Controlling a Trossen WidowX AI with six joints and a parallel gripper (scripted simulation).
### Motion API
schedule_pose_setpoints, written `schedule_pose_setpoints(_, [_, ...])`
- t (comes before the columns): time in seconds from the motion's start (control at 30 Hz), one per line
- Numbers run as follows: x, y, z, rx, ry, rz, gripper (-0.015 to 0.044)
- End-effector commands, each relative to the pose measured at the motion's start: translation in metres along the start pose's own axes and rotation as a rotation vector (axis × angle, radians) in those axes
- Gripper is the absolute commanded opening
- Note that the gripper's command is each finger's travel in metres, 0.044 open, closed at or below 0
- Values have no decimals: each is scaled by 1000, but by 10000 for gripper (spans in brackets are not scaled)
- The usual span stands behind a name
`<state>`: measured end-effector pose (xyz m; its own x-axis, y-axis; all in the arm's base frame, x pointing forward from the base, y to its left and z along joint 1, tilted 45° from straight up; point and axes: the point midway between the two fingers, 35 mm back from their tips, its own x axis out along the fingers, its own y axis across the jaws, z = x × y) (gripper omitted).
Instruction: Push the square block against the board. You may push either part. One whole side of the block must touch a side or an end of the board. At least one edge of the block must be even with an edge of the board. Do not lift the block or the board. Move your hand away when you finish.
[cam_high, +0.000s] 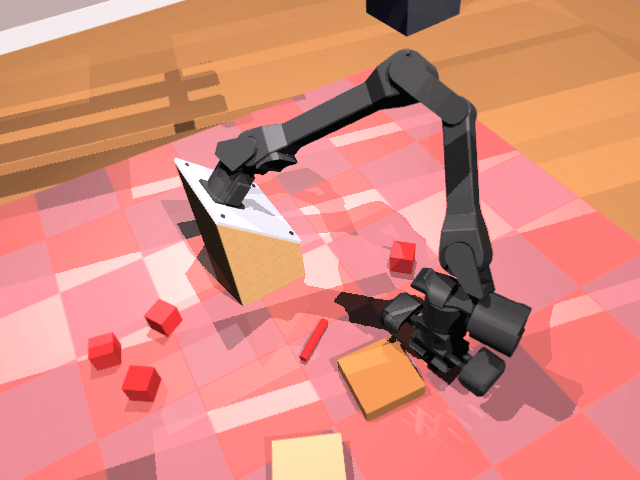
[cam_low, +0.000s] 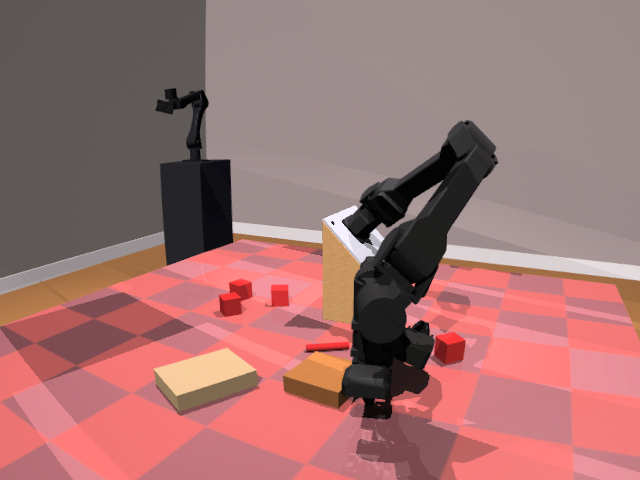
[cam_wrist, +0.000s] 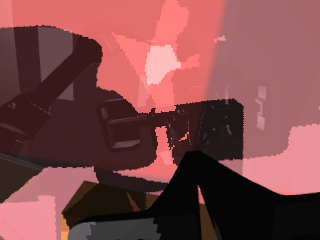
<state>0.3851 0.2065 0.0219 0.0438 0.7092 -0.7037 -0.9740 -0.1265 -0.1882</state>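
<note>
The square block (cam_high: 379, 377) (cam_low: 315, 374) (cam_wrist: 100, 200) is orange and lies flat on the checked cloth. The board (cam_high: 307, 457) (cam_low: 206, 373) is a pale cream slab lying flat, cut off by the bottom edge in the top view. A strip of cloth separates block and board. My gripper (cam_high: 445, 367) (cam_low: 377, 410) (cam_wrist: 195, 156) is shut and empty, pointing down low beside the block, on the side away from the board. The hand hides part of the block in the exterior view. Whether the fingertips touch the block, I cannot tell.
A red stick (cam_high: 313, 339) (cam_low: 327, 346) lies near the block. One red cube (cam_high: 402, 257) (cam_low: 449, 348) is near the arm; several others lie farther left. The arm's wooden pedestal (cam_high: 263, 263) (cam_low: 336, 289) stands behind the block. Another arm stands on a dark plinth (cam_low: 183, 206) in the background.
</note>
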Motion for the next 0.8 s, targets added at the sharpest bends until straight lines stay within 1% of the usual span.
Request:
schedule_pose_setpoints(0.0, [-3, -2, 9, 1, 1, -8, 0])
schedule_pose_setpoints(0.3, [-4, -3, 22, 1, -2, -9, 0])
schedule_pose_setpoints(0.4, [-4, -1, 18, -2, -3, -2, 0])
schedule_pose_setpoints(0.53, [-55, -1, 18, 0, 1, -8, 0])
schedule_pose_setpoints(0.77, [-58, -1, 18, 0, 1, -8, 0])
